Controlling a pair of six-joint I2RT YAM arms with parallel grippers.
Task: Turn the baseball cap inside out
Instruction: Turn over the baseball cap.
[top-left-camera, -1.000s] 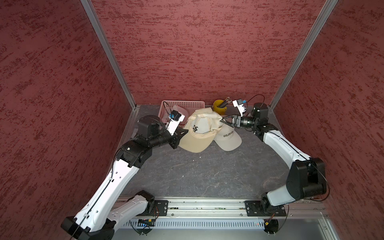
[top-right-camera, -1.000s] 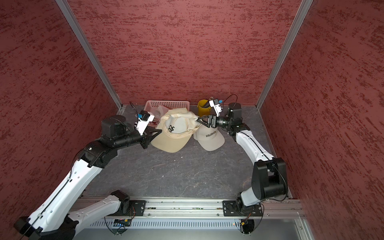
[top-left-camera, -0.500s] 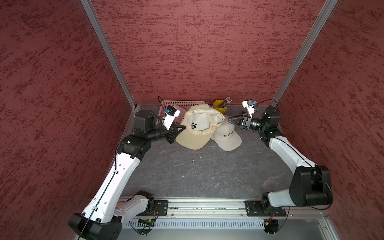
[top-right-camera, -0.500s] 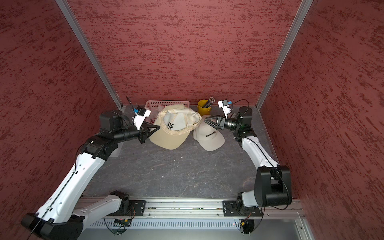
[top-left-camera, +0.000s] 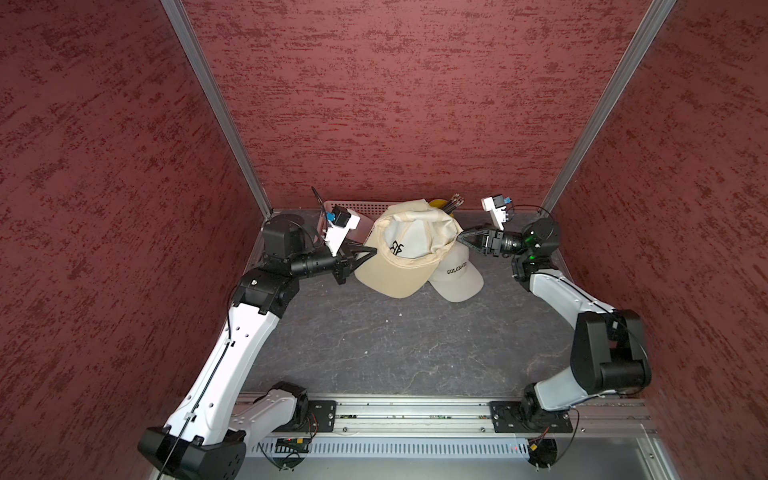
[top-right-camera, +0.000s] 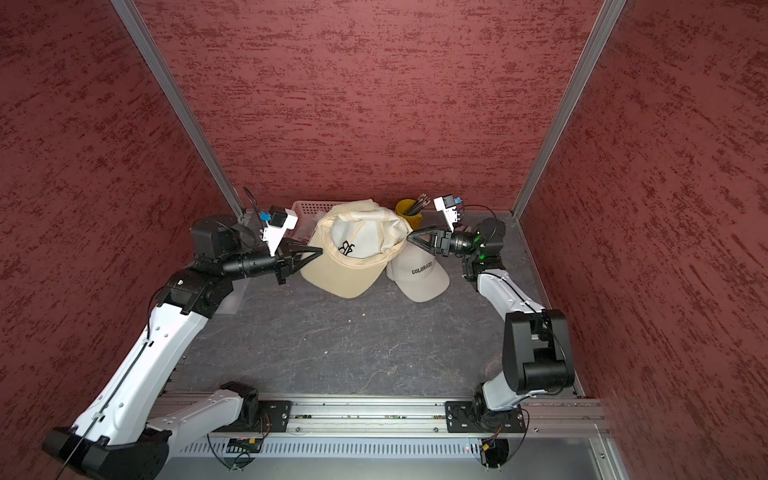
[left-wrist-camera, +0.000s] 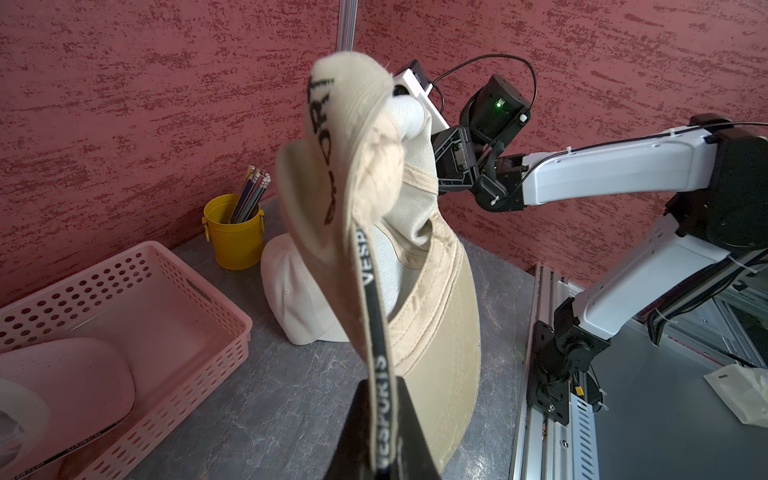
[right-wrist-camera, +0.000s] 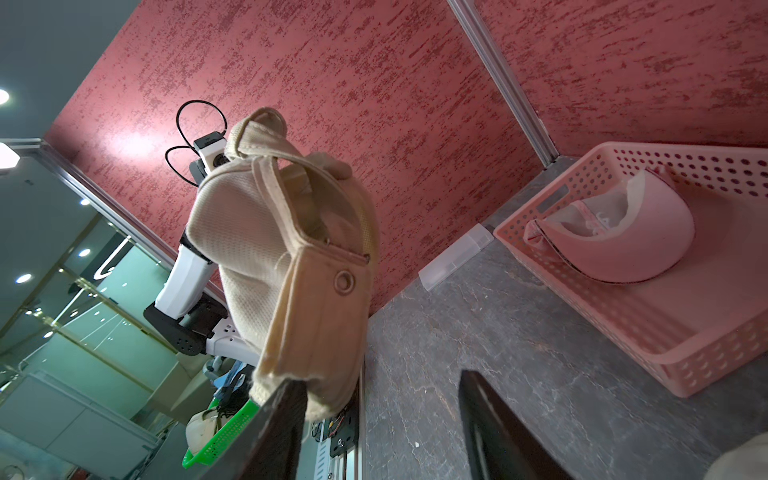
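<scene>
- Red textured walls (top-left-camera: 395, 104) box in a grey stone-patterned tabletop (top-left-camera: 395, 345), which lies mostly bare on the arm-base side of both jaws.
- The tan fabric baseball cap (top-left-camera: 399, 272) hangs between the two jaws, brim downward; its black inner tape (left-wrist-camera: 376, 332) seems to read "VESPORTS".
- Below the right gripper (top-left-camera: 461, 237) lies a white cap (top-left-camera: 457, 280) lettered "COLORADO".
- The left gripper (top-left-camera: 372, 250) is clamped on that tape at the cap's edge.
- The right jaws stand apart; one finger (right-wrist-camera: 278, 424) touches the cap's rear panel.

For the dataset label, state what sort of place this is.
Probably a lab robot test cell: red panel walls, two arms bolted to a metal rail, props like a pink basket and yellow pencil cup.
</scene>
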